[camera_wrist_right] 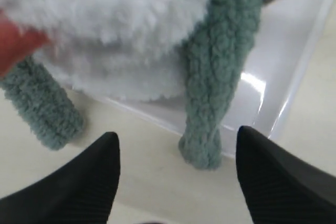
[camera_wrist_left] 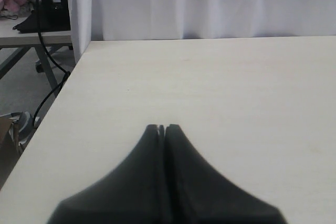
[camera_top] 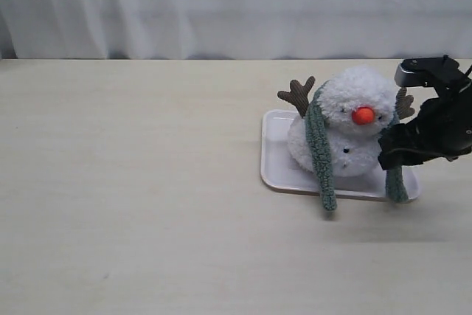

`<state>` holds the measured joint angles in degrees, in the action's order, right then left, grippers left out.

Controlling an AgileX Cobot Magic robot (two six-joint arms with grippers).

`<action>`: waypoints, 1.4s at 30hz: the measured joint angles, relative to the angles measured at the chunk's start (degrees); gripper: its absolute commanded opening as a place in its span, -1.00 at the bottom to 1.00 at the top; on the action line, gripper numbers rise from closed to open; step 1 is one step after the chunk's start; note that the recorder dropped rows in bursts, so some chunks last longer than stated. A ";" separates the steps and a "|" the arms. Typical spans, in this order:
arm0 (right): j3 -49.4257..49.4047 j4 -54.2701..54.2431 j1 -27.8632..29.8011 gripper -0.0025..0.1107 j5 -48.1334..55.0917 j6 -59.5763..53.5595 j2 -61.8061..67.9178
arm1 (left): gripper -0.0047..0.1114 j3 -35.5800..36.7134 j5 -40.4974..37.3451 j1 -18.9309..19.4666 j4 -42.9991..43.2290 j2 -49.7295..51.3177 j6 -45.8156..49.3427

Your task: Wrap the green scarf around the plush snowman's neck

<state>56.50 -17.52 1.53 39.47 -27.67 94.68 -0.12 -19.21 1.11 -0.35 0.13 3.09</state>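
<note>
Left wrist view: the left gripper (camera_wrist_left: pixel 161 127) is sitting closest to the cam, fingers pressing together w/ nothing btwn them, bare table (camera_wrist_left: pixel 220 87) stretching beyond it.

Ext. view, nearest first: the green scarf (camera_top: pixel 318 145) is hanging w/ both ends pointing to 6 o'clock. The left end is reaching past the near rim of the white tray (camera_top: pixel 274 154) onto the table. The right end is dropping by the tray's near-right corner. The scarf is running up both sides of the plush snowman (camera_top: pixel 352 95) and passing behind its neck; the ends aren't crossing in front. The snowman is sitting upright on the tray, approx. 3 o'clock from table centre, orange nose (camera_top: pixel 362 116) facing the cam, a brown twig arm (camera_top: pixel 298 95) sticking out at its 10 o'clock.

The right gripper (camera_top: pixel 389 154) is hovering at the snowman's 4 o'clock, just beside the right scarf end, jaws standing wide apart. In the right wrist view that end is overlapping the tray rim and hanging btwn the two fingers (camera_wrist_right: pixel 100 177), touching neither.

Farthest, at 12 o'clock, a white curtain (camera_top: pixel 221 5) is hanging along the table's far edge.
</note>
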 measured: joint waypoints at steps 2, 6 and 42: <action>-1.28 0.78 -1.07 0.06 -4.82 -0.26 -0.07 | -0.92 0.00 0.00 0.00 0.00 0.00 0.00; -3.73 1.70 -1.68 -0.01 -11.91 -0.26 0.17 | -0.92 0.00 0.00 0.00 0.00 0.00 0.00; -6.23 -10.76 -2.23 -0.88 -3.37 1.38 -2.73 | -0.92 0.00 0.00 0.00 0.00 0.00 0.00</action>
<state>50.27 -28.28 -0.70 36.10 -26.29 91.95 -0.12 -19.21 1.11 -0.35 0.13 3.09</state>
